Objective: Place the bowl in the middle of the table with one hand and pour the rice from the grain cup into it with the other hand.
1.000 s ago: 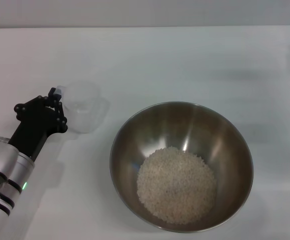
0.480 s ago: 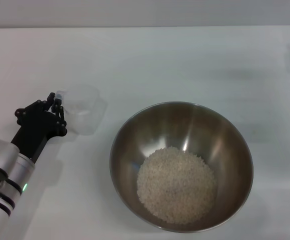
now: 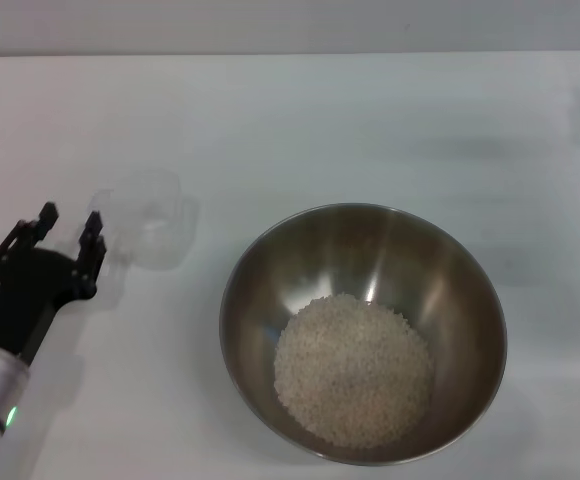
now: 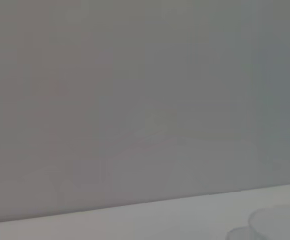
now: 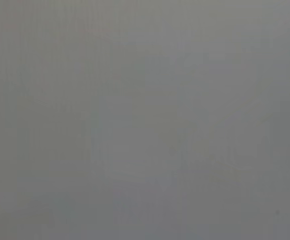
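Observation:
The steel bowl (image 3: 363, 331) stands on the white table (image 3: 370, 120), right of centre near the front edge, with a heap of rice (image 3: 353, 370) inside. The clear grain cup (image 3: 148, 218) stands upright and empty on the table to the bowl's left; its rim shows in the left wrist view (image 4: 280, 226). My left gripper (image 3: 68, 229) is open, a little left of the cup and apart from it. My right gripper is out of view.
The table's far edge meets a grey wall (image 3: 290, 25) at the back. The right wrist view shows only plain grey.
My left gripper has opened, let go of the grain cup and drawn back to the left and toward the front. The cup stays upright on the table.

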Robot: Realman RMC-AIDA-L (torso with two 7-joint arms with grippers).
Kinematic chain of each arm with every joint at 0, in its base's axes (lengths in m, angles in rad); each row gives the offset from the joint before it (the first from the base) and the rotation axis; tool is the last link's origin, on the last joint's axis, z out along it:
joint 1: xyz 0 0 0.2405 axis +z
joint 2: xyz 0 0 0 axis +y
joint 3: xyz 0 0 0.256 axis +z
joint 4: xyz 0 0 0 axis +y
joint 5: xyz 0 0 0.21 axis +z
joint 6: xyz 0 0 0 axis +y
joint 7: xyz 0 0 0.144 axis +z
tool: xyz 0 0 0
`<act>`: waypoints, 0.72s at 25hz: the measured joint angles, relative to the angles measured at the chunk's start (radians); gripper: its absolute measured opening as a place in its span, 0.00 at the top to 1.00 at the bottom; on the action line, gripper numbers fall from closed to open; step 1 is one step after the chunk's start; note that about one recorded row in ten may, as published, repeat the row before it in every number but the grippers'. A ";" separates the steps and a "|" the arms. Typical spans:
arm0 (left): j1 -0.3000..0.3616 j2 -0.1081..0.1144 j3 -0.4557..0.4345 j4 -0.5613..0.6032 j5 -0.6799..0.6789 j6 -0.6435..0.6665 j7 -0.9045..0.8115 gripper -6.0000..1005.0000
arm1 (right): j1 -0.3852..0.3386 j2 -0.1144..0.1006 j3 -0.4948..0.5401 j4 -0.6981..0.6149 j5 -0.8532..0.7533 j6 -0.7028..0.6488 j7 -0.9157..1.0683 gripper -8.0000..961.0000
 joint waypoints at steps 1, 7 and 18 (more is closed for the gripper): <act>0.000 0.000 0.000 0.000 0.000 0.000 0.000 0.51 | 0.000 0.000 0.000 0.000 0.000 0.000 0.000 0.51; 0.051 0.002 0.070 0.044 0.002 0.118 -0.041 0.46 | -0.013 0.005 -0.001 0.010 -0.003 0.001 -0.002 0.51; 0.035 -0.004 -0.004 0.047 -0.008 0.271 -0.171 0.38 | -0.069 0.031 -0.016 0.014 -0.172 0.006 0.000 0.51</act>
